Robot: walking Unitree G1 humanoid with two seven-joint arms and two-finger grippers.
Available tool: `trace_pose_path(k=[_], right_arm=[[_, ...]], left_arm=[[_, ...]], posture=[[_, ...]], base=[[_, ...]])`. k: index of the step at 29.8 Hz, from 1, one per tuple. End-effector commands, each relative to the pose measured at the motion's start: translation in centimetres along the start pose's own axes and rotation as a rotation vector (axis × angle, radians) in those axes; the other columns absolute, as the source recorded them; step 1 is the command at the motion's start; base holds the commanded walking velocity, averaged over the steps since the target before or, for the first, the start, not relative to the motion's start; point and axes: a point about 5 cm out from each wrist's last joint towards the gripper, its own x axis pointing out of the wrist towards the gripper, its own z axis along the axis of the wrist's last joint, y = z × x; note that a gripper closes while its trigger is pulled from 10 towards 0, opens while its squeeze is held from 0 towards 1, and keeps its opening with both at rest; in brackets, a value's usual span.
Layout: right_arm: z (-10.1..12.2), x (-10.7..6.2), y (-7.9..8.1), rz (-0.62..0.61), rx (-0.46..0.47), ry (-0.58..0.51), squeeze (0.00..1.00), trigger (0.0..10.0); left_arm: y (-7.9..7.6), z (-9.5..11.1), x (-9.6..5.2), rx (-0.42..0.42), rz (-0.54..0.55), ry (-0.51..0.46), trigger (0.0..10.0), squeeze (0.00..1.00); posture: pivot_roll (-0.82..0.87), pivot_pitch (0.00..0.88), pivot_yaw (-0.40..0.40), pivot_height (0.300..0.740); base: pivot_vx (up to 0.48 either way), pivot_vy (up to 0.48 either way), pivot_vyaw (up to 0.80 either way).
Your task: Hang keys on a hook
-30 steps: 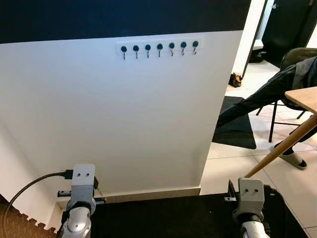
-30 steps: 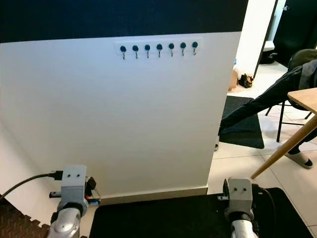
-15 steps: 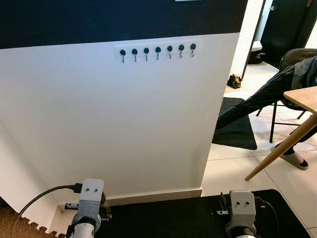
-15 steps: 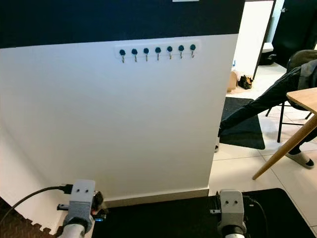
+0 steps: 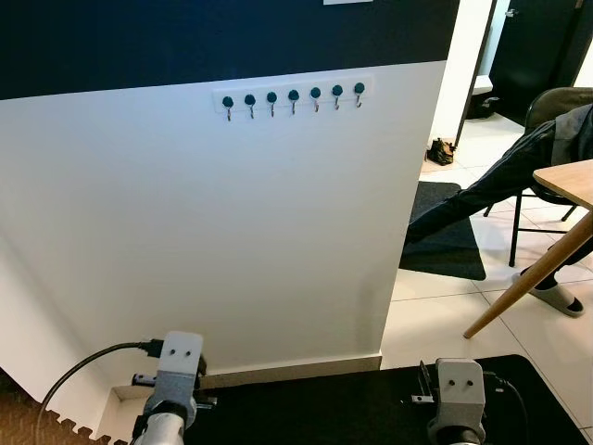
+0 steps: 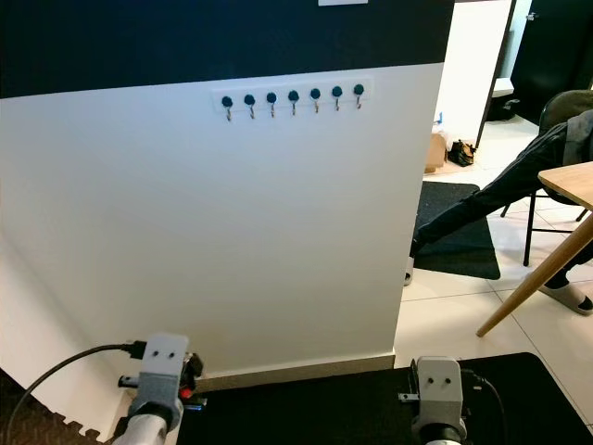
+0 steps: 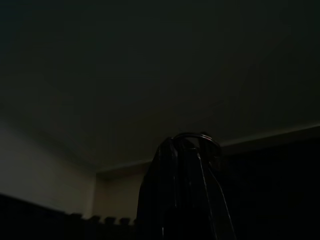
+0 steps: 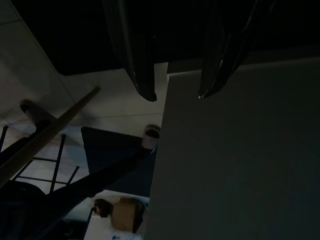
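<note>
High on the white wall (image 5: 232,241), upper centre of the frame, a hook rail (image 5: 292,94) carries 7 hooks. The left gripper (image 7: 185,150), low at lower left, pinches a key ring (image 7: 197,138) — dimly seen. The right gripper (image 8: 176,95), lower right, hangs parted around nothing.

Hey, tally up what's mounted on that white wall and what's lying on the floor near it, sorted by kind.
Small metal hooks with dark round caps on the white wall rack: 7
Black floor mats: 2
Pale slippers on the tiles: 2
Total: 11
</note>
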Motion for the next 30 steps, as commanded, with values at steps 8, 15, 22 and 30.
trace_pose_path(k=[8,15,22,30], right_arm=[[-0.02,-0.37,0.62,0.022,0.011,-0.004,0.00,10.0],[-0.01,-0.38,0.71,0.028,0.004,-0.001,0.00,10.0],[-0.03,-0.39,0.73,0.032,0.003,0.001,0.00,10.0],[-0.03,-0.32,0.73,0.032,0.002,0.002,0.00,10.0]], left_arm=[[-0.52,0.67,0.10,-0.016,-0.017,-0.020,10.0,0.00],[-0.51,0.75,0.12,-0.015,-0.017,-0.019,10.0,0.00],[-0.48,0.64,0.17,-0.013,-0.014,-0.011,10.0,0.00],[-0.49,0.59,0.29,-0.012,-0.010,-0.004,10.0,0.00]], posture=[[0.02,0.100,0.103,0.740],[0.02,0.101,0.102,0.740],[0.02,0.101,0.102,0.740],[0.02,0.099,0.102,0.740]], base=[[0.000,0.000,0.00],[0.000,-0.238,0.00],[0.000,-0.472,0.00],[0.000,-0.375,0.00]])
